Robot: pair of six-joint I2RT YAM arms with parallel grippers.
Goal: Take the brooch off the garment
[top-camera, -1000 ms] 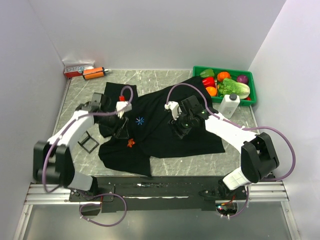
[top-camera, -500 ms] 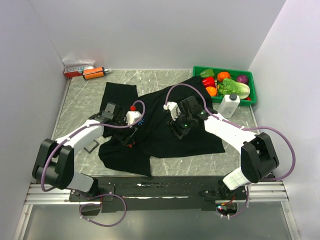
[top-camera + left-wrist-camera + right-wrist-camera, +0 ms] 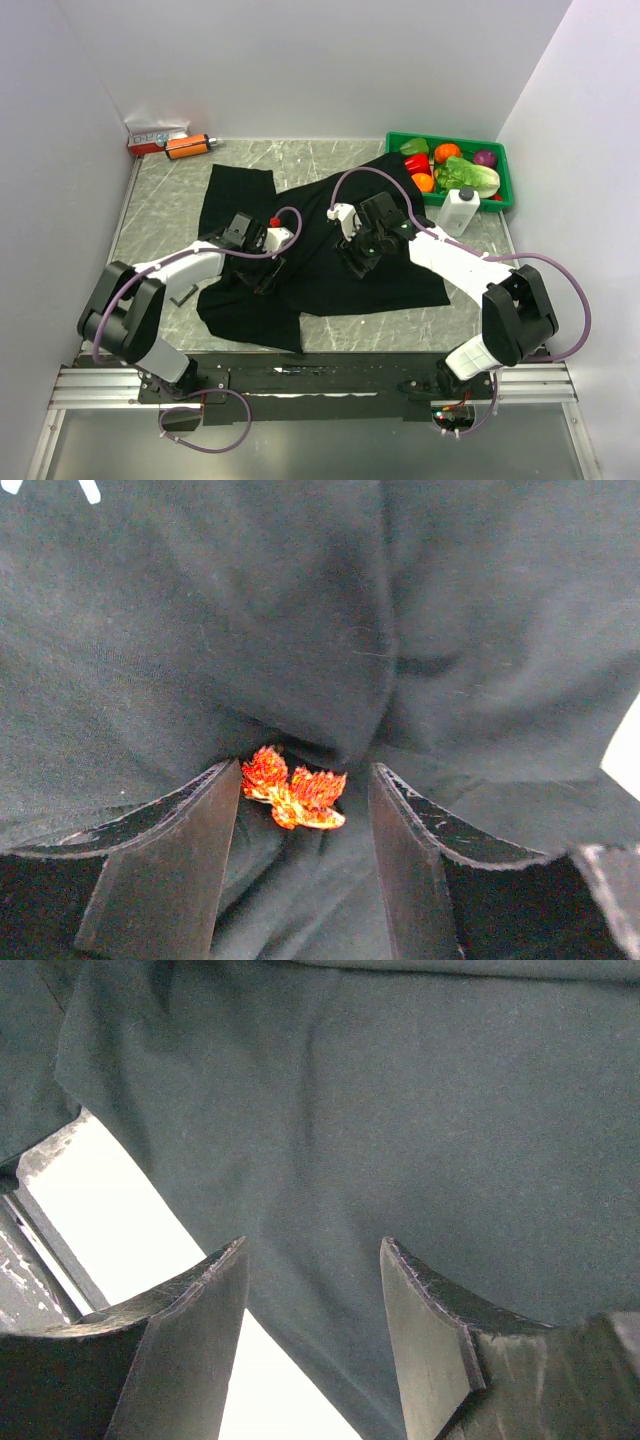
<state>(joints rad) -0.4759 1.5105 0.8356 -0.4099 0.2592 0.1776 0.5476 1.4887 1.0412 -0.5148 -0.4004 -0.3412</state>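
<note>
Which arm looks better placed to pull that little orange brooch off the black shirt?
The left. The left gripper is open, with the brooch between its jaws on the garment. The right gripper, also open, sees only black cloth and bare table in its wrist view.

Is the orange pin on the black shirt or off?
On: the brooch sits on the garment, between the open jaws of the left gripper, ungripped.

I see the shirt (image 3: pixel 325 280) lying black, soft and rumpled, spread out flat with one corner reaching the green crate (image 3: pixel 485 205). The brooch (image 3: pixel 295 792), a tiny orange-red leaf-shaped piece, sits in a fold on the shirt's half farther from that crate.
</note>
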